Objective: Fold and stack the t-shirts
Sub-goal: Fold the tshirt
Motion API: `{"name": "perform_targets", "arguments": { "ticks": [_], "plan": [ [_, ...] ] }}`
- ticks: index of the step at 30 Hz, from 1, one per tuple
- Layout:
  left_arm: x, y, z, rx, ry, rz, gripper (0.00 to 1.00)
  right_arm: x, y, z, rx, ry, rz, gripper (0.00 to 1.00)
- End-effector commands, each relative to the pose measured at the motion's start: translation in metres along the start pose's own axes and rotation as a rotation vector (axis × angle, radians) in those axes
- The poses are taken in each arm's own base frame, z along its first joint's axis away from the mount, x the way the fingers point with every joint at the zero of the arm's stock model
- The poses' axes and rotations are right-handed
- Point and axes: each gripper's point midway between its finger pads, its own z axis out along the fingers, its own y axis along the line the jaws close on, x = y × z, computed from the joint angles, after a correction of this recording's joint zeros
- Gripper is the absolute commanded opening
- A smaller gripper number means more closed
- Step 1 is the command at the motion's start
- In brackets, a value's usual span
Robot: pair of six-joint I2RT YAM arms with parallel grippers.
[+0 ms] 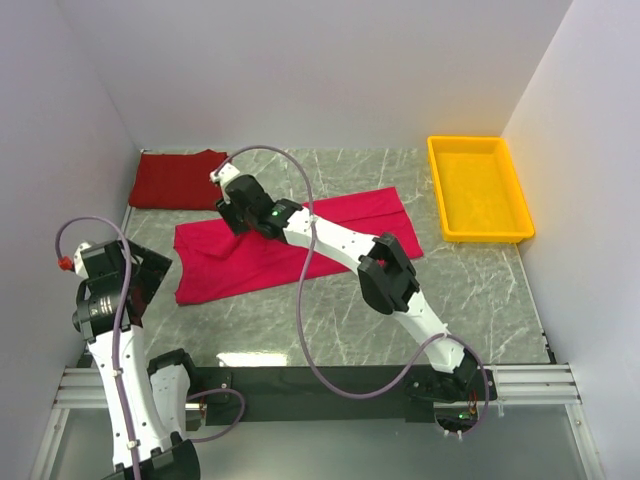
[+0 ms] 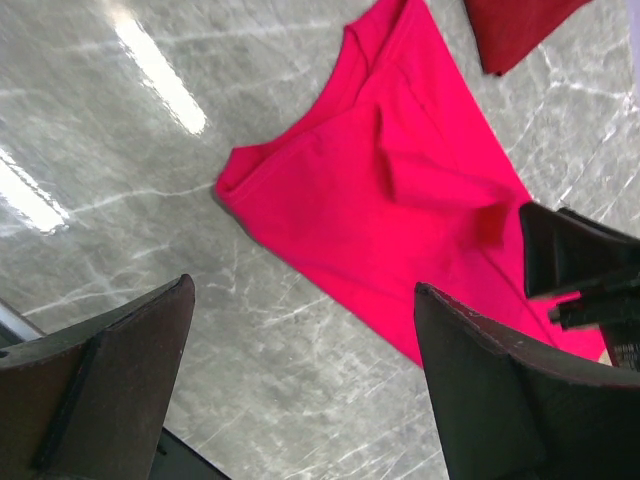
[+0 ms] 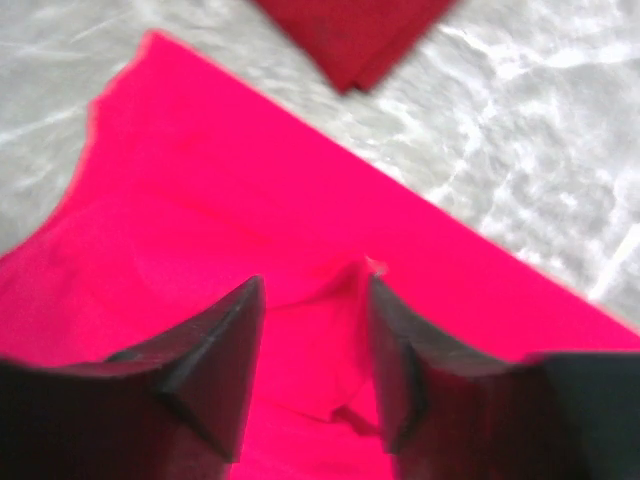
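Note:
A bright crimson t-shirt (image 1: pixel 250 262) lies spread flat across the middle of the marble table, and also shows in the left wrist view (image 2: pixel 400 170). A darker red t-shirt (image 1: pixel 175 180) lies folded at the back left. My right gripper (image 1: pixel 232 215) is low over the crimson shirt's back edge. In its own view its jaws (image 3: pixel 315 285) stand apart, with a raised ridge of crimson cloth (image 3: pixel 200 180) between them that is not pinched. My left gripper (image 1: pixel 140 285) hovers wide open (image 2: pixel 305 290) over bare table, left of the crimson shirt's corner.
A yellow tray (image 1: pixel 482 237) stands at the back right. White walls close in the table on three sides. The right arm reaches diagonally over the crimson shirt. A corner of the dark shirt (image 3: pixel 350 30) lies just beyond the right gripper.

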Motion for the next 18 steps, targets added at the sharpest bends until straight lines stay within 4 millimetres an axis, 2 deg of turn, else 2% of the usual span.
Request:
{"name": "perform_targets", "arguments": {
  "ticks": [1, 3, 5, 6, 7, 8, 9, 10, 11, 12, 13, 14, 16, 17, 18],
  "plan": [
    [0.005, -0.011, 0.004, 0.073, 0.015, -0.006, 0.95, -0.010, -0.034, 0.005, 0.157, -0.045, 0.080, 0.61],
    [0.007, -0.014, 0.007, 0.092, 0.023, -0.013, 0.95, -0.006, -0.047, 0.006, 0.173, -0.028, 0.097, 0.70],
    [0.015, -0.016, 0.011, 0.118, 0.057, -0.017, 0.95, -0.007, -0.061, 0.004, 0.172, -0.024, 0.119, 0.70],
    [0.015, -0.021, 0.013, 0.145, 0.060, -0.015, 0.94, -0.009, -0.065, 0.002, 0.166, -0.027, 0.119, 0.70],
    [0.025, -0.024, 0.017, 0.174, 0.099, -0.008, 0.94, -0.011, -0.060, 0.000, 0.115, -0.025, 0.116, 0.70],
    [0.029, -0.025, 0.020, 0.189, 0.118, -0.005, 0.93, -0.014, -0.065, -0.009, 0.082, -0.024, 0.075, 0.70],
    [0.034, -0.028, 0.022, 0.210, 0.143, 0.002, 0.91, -0.015, -0.057, -0.015, 0.005, -0.014, 0.041, 0.72],
    [0.041, -0.027, 0.030, 0.224, 0.169, 0.007, 0.88, -0.004, -0.037, -0.022, -0.164, 0.013, -0.086, 0.72],
    [0.052, -0.028, 0.035, 0.239, 0.226, 0.004, 0.85, -0.016, -0.025, -0.043, -0.273, -0.013, -0.142, 0.73],
    [0.058, -0.028, 0.040, 0.242, 0.252, -0.002, 0.82, -0.010, -0.026, -0.055, -0.346, 0.001, -0.175, 0.72],
    [0.066, -0.025, 0.048, 0.242, 0.281, -0.014, 0.77, 0.010, -0.023, -0.062, -0.401, 0.032, -0.210, 0.72],
    [0.071, -0.026, 0.052, 0.250, 0.305, -0.027, 0.75, -0.005, -0.017, -0.086, -0.453, -0.020, -0.224, 0.72],
    [0.081, -0.025, 0.063, 0.249, 0.344, -0.060, 0.70, -0.005, -0.025, -0.101, -0.461, -0.056, -0.253, 0.72],
    [0.075, -0.033, 0.068, 0.282, 0.317, -0.063, 0.67, 0.003, -0.027, -0.116, -0.465, -0.052, -0.255, 0.71],
    [0.078, -0.035, 0.073, 0.288, 0.338, -0.075, 0.66, 0.006, -0.027, -0.123, -0.481, -0.057, -0.260, 0.71]
  ]
}}
